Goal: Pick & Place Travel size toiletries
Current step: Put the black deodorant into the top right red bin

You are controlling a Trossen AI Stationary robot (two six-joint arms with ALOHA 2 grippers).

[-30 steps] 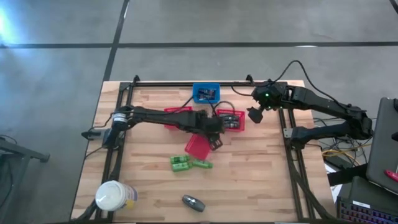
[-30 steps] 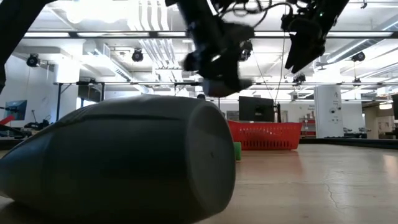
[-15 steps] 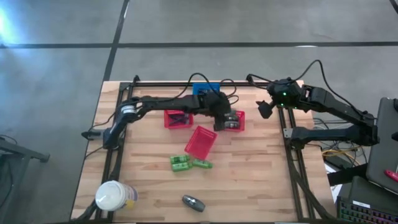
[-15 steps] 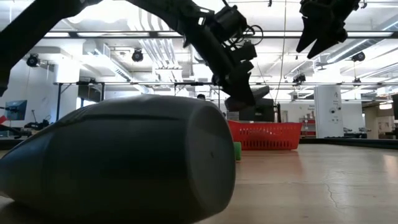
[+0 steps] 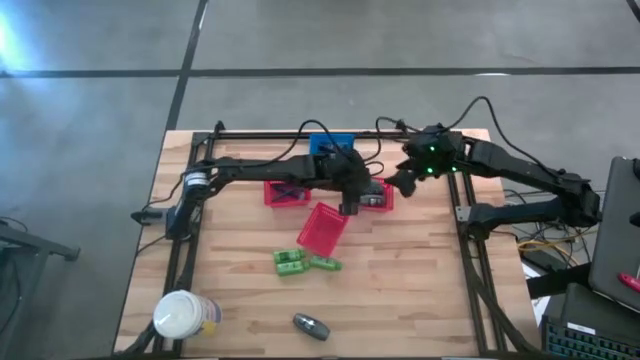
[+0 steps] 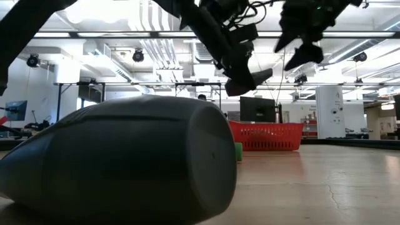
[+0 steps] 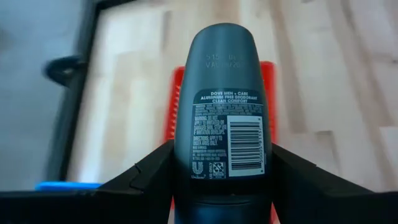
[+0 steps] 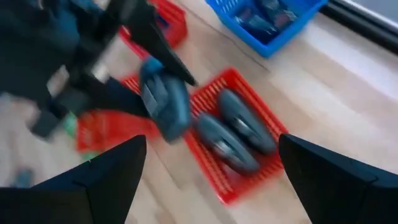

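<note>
My left gripper (image 5: pixel 352 198) is shut on a grey oval bottle (image 7: pixel 225 106) and hovers over the red basket (image 5: pixel 376 194) near the far edge. That basket holds two more grey bottles (image 8: pixel 235 132). My right gripper (image 5: pixel 403 181) is open, just right of that basket, in the air. Another grey bottle (image 5: pixel 311 325) lies on its side near the near edge, and it fills the low view (image 6: pixel 125 165). Two green pieces (image 5: pixel 305 263) lie mid-table. Dark items sit in the blue basket (image 5: pixel 330 149). My left gripper pinches the grey bottle between its two fingers (image 7: pixel 148 173), one on each side of its lower body (image 7: pixel 186 171), below the label. The bottle lies along the fingers and sticks out past them. It is lifted clear above the red basket, slanting downward in the low view (image 6: pixel 249 79).
A second red basket (image 5: pixel 287 190) stands left of the gripper, and a third (image 5: pixel 323 228) lies tilted mid-table. The white-topped round container (image 5: pixel 181 315) stands at the near left corner. A black frame rail (image 5: pixel 465 215) runs along the right side.
My left gripper has carried the grey bottle from above the tilted red basket toward the far edge, over the basket with the bottles. My right gripper drew back toward the right edge, then came back left beside that basket.
</note>
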